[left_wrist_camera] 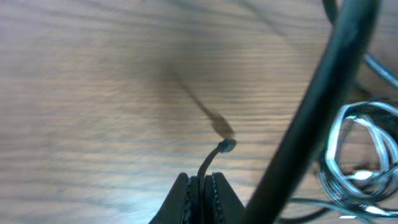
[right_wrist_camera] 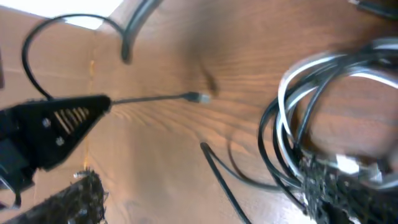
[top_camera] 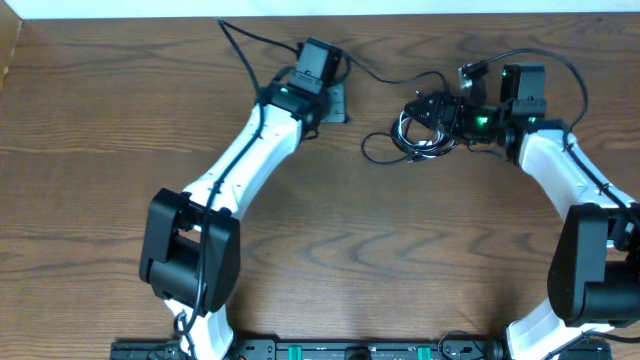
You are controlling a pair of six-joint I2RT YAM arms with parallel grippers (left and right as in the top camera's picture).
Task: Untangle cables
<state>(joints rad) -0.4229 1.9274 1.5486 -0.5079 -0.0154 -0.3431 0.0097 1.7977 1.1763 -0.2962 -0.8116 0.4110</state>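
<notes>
Two grippers are sharing the work on the cables (top_camera: 425, 130), upper right of the overhead view. Your left gripper (left_wrist_camera: 202, 186) is pinching one black plug end (left_wrist_camera: 226, 146), apparently to draw it free. Your right gripper (right_wrist_camera: 205, 186) is sitting spread, held above the bundle.

Brown wood-grain table (top_camera: 330, 260), dull sheen; white strip (top_camera: 300, 8) along far edge, overhead view
</notes>
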